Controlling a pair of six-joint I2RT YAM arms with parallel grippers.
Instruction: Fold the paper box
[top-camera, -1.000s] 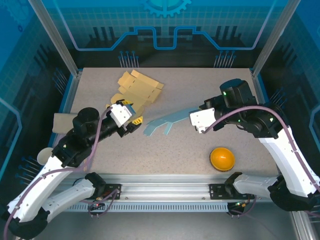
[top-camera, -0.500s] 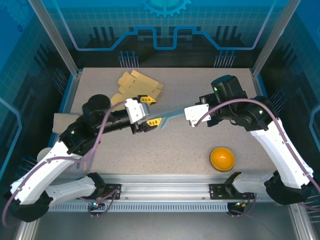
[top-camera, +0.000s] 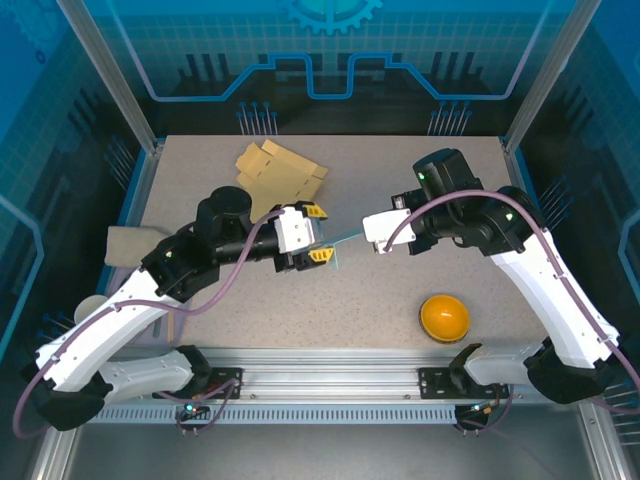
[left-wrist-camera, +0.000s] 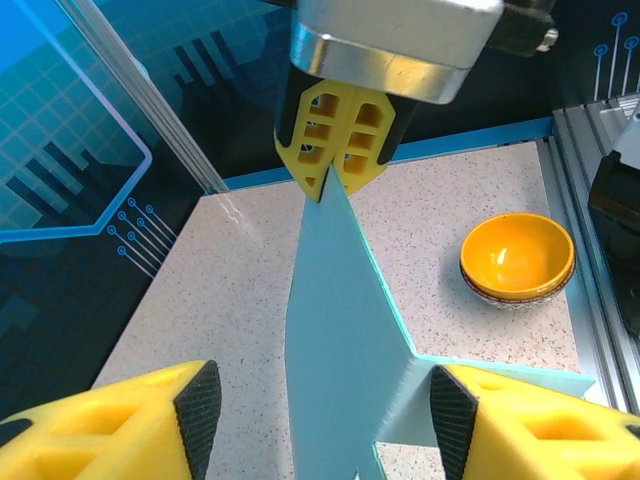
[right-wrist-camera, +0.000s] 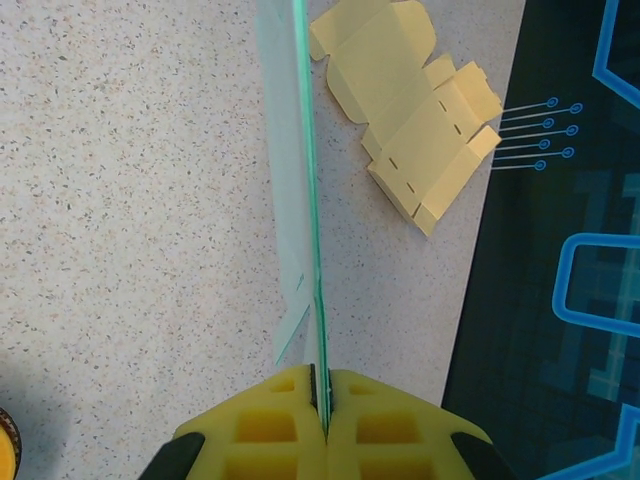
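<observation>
- Paper box (top-camera: 345, 236): a flat, unfolded blank of light blue card with a brighter teal edge. It is held off the table (top-camera: 380, 300), over the middle, between the two arms.
- The blank stands on edge, so from above it reads as a thin line. The left wrist view shows its face (left-wrist-camera: 340, 330): a long narrow panel that widens toward the near end, with a flap branching to the right.
- In the right wrist view the sheet (right-wrist-camera: 285, 150) runs straight away from the fingers, pale and nearly edge-on.
- Right end effector (right-wrist-camera: 322, 385): yellow fingers pressed together on the blank's end, clamping it. Same pinch seen from the left wrist camera (left-wrist-camera: 328, 190).
- Left end effector (top-camera: 320, 235): jaws apart, one finger on each side of the blank's other end. Whether the pads (left-wrist-camera: 190, 400) touch the card, I cannot tell.
- Tan cardboard blanks (top-camera: 275, 175) lie flat at the far left of the table, well apart from the blue one.
- Orange bowl (top-camera: 444, 317) sits near right.
</observation>
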